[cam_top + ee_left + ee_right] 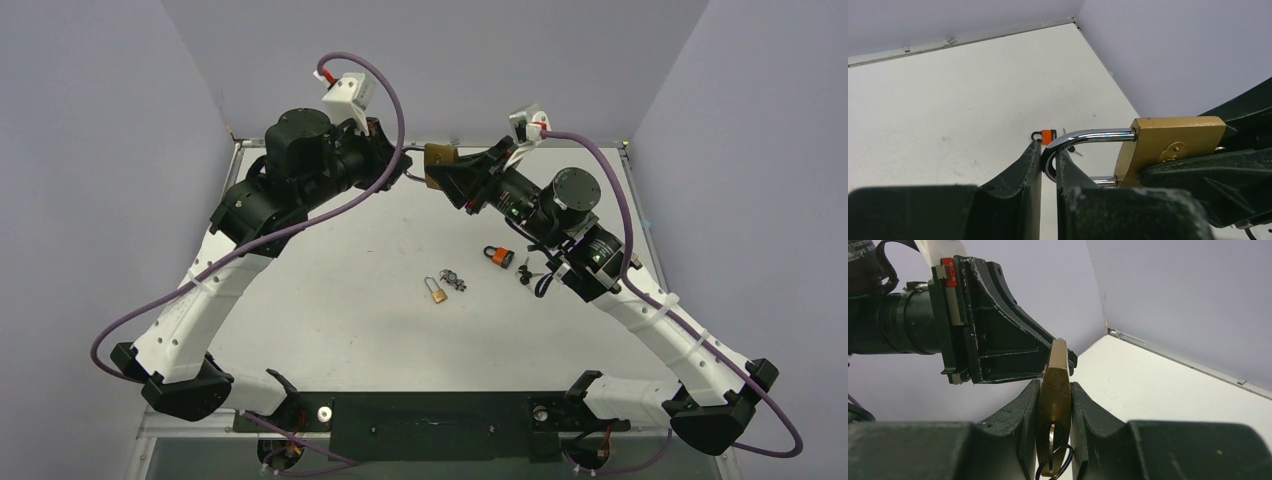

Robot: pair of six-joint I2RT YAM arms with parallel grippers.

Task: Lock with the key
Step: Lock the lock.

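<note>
**Padlock held in the air between both arms**

The brass padlock (438,158) hangs above the far middle of the tabletop (330,300), close to the back wall, with the two arms meeting at it. The left fingers (1037,160) are pressed nearly together and pinch the bend of the steel shackle (1088,134). In the left wrist view the shackle runs sideways to the right into the brass body. Both of its legs reach the body, but whether it is latched cannot be told.

The right fingers (1032,402) clamp the flat faces of the body from either side, so the right wrist view shows the padlock edge-on between them. A key (1050,434) sits at the end of the body nearest that camera, and a black ring (1053,464) hangs from it.

Well below the held lock, near the middle of the tabletop, lies a small padlock (437,291) with a bunch of keys (455,279) just beside it. To their right is an orange padlock (498,256), with more keys (526,272) next to it, close under the right arm
</note>
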